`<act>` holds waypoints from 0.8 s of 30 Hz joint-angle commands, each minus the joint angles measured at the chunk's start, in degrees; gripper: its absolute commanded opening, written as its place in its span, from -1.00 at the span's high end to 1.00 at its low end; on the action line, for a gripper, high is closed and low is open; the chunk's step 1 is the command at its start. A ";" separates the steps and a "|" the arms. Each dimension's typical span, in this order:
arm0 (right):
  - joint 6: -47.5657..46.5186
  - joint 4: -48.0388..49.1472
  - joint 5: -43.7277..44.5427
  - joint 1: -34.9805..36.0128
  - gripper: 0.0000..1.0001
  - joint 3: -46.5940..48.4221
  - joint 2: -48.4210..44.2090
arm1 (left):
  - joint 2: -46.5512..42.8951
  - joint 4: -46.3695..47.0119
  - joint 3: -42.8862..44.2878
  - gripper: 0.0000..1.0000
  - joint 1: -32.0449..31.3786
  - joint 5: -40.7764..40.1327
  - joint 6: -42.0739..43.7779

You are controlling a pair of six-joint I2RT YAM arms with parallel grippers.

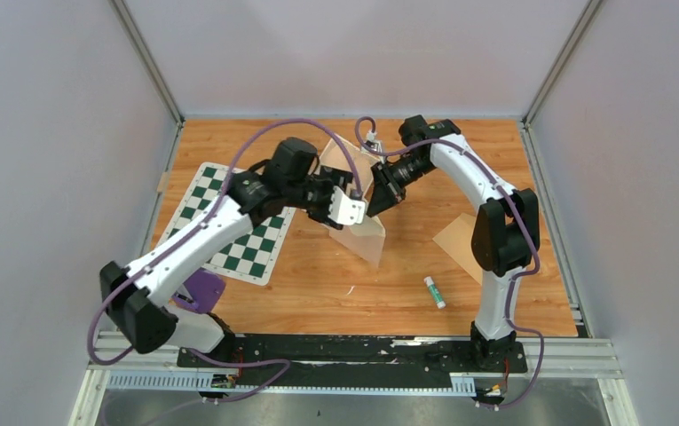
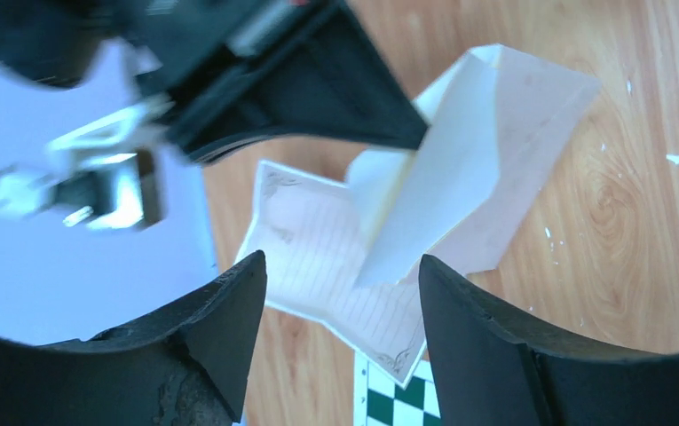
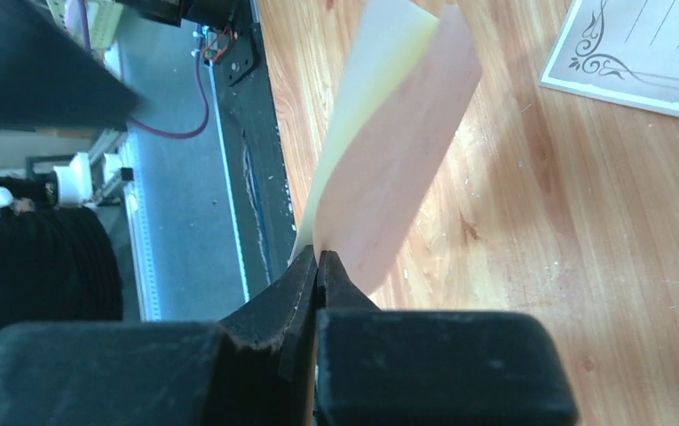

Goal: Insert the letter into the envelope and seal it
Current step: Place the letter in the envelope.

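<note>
Wooden table (image 1: pixel 318 293) bore the letter (image 2: pixel 318 240) flat beneath the left gripper (image 2: pixel 340 275), jaws parted and empty. The right gripper (image 3: pixel 318 262) pinched the envelope (image 3: pixel 398 151) upright. Insertion probably pended; next, grasp the letter and find the opening.

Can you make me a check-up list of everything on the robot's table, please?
Surface: wooden table, with small white flecks.
Job's things: letter with its ornate border, partly covered by the envelope; it is not inside.
Clutter: checkered mat, glue stick, tan rectangle, purple thing.
Grippers: left gripper has its fingers open and holds nothing; right gripper has its fingers shut on the envelope.
Cables: purple cables loop along both arms.
Surroundings: grey walls on three sides.
</note>
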 commanded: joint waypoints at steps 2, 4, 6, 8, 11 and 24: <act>-16.15 -5.33 -0.36 0.66 1.00 4.70 -0.28 | -8.89 -5.96 8.67 -0.49 4.92 6.32 -17.18; -18.92 -5.68 1.31 1.60 1.00 6.34 -0.59 | -7.72 -8.30 11.98 -0.50 7.59 8.88 -24.19; -21.68 -5.64 3.68 3.04 1.00 7.51 -1.36 | -5.75 -10.53 14.38 -0.48 10.28 11.12 -29.81; -23.76 -5.27 5.38 4.59 1.00 7.97 -2.23 | -4.05 -9.73 14.92 -0.41 14.73 14.43 -36.74; -26.89 -5.31 7.67 7.04 1.00 7.78 -3.82 | -2.47 -3.33 13.39 -0.24 19.58 24.34 -49.67; -35.53 -3.51 9.68 10.37 1.00 9.46 -5.87 | 9.61 -25.89 19.84 -0.11 23.30 45.43 -34.83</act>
